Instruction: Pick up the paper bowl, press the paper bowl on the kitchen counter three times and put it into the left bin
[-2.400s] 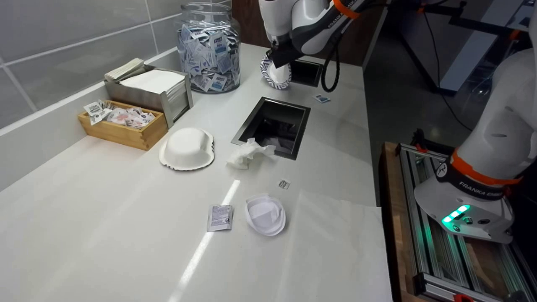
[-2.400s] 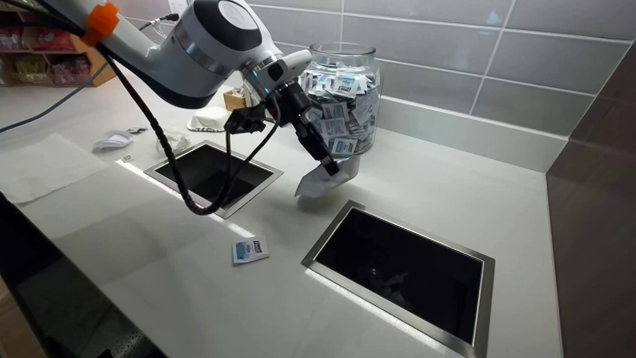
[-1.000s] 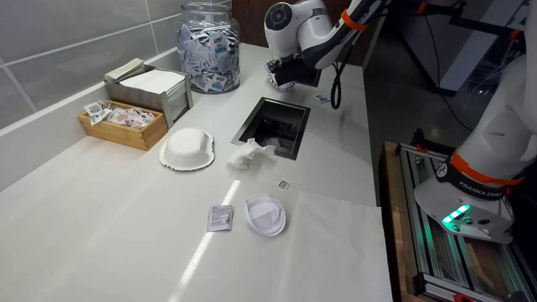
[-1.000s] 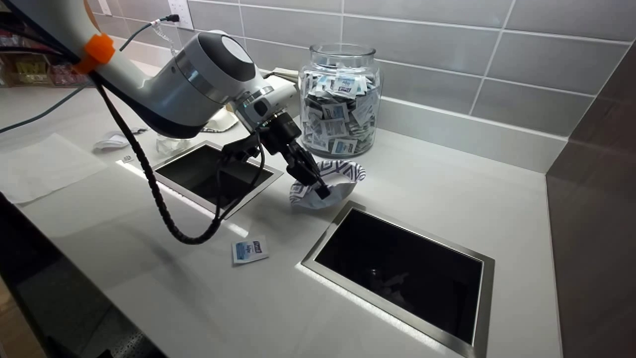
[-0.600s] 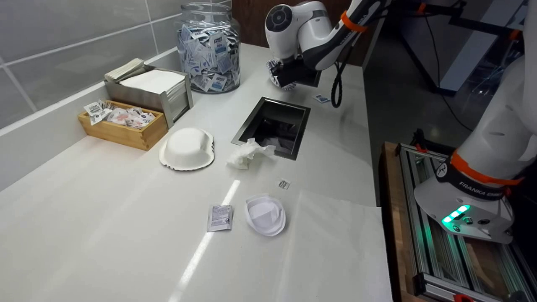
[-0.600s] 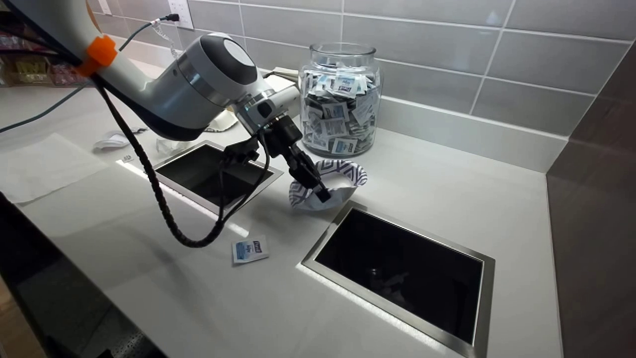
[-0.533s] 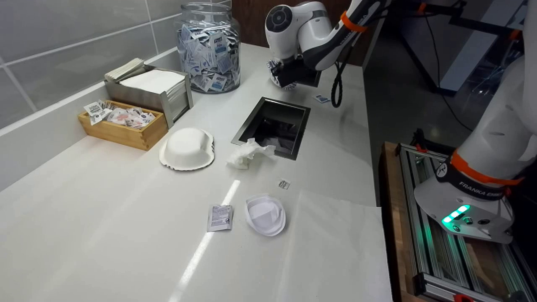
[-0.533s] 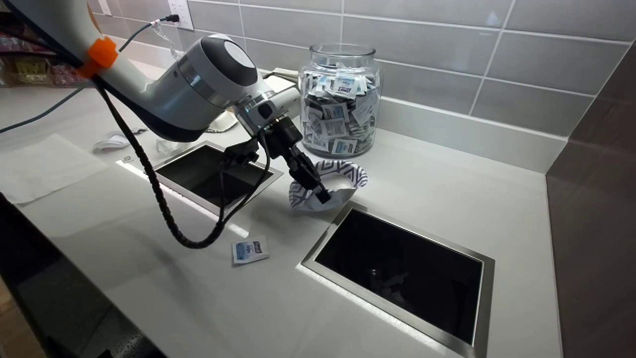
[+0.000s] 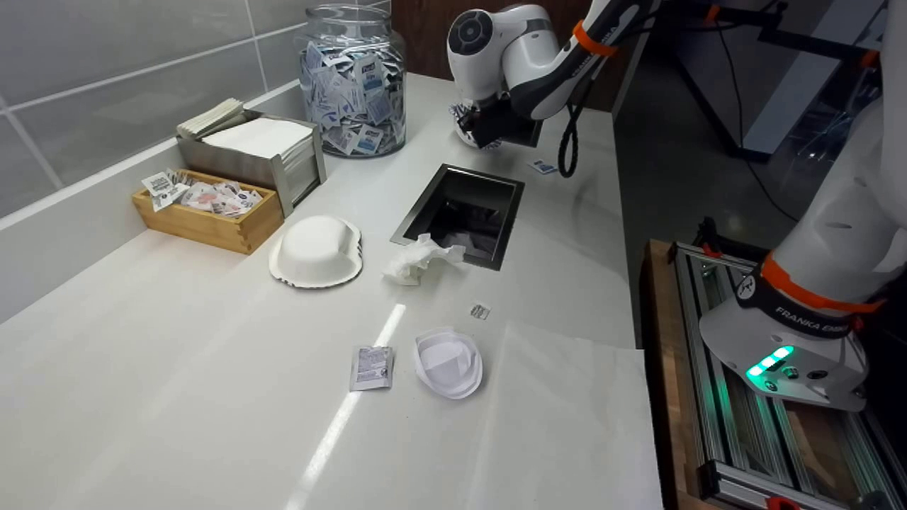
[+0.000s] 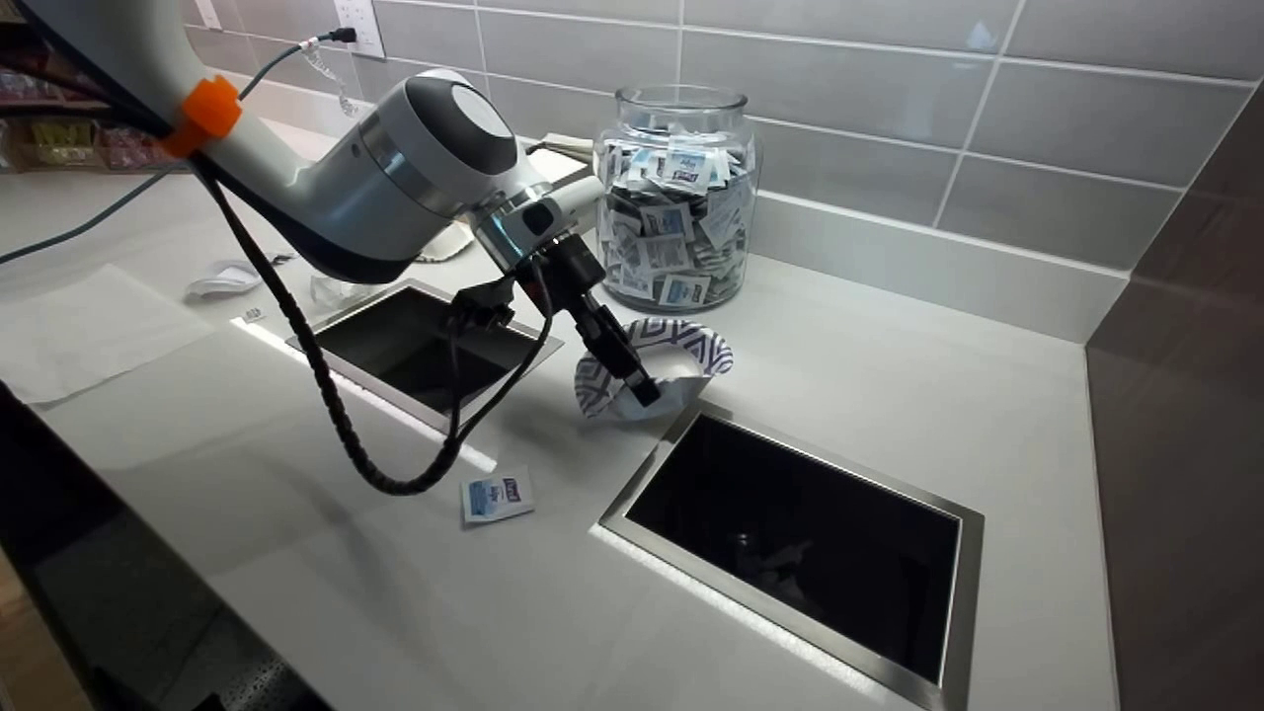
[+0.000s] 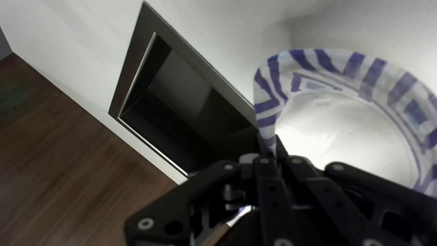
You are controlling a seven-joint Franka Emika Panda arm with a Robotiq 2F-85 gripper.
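Gripper [image 11: 272, 150] status: in wrist view you have the jaws drawn almost together, w/ the thin rim of the paper bowl [image 11: 341, 136] pinched btwn the tips. Bowl pos.: in an exterior view, see the paper bowl [image 10: 683, 363] held at a tilt, hollow side partly visible, just beside one corner of a steel-rimmed bin [image 10: 770, 604] set in the counter [image 10: 889, 375]. You can't tell if its underside touches the counter.

Tissue-side bin [image 9: 509, 221]: locate it farther along the counter, w/ a crumpled tissue [image 9: 414, 263] at its edge. You can't tell which of the 2 bins is the L one.

Other items on counter: note a white upturned bowl [image 9: 317, 251] near the wooden box [image 9: 198, 225] of small packets [image 9: 216, 197]; a napkin holder [image 9: 237, 168] just beside the box; a glass jar [image 9: 347, 32] next to the holder. You also have a small white lid [image 9: 448, 363] w/ a grey packet [image 9: 371, 367] beside it. Blue-and-white packet [image 10: 497, 497] lies flat, apart from both bins.
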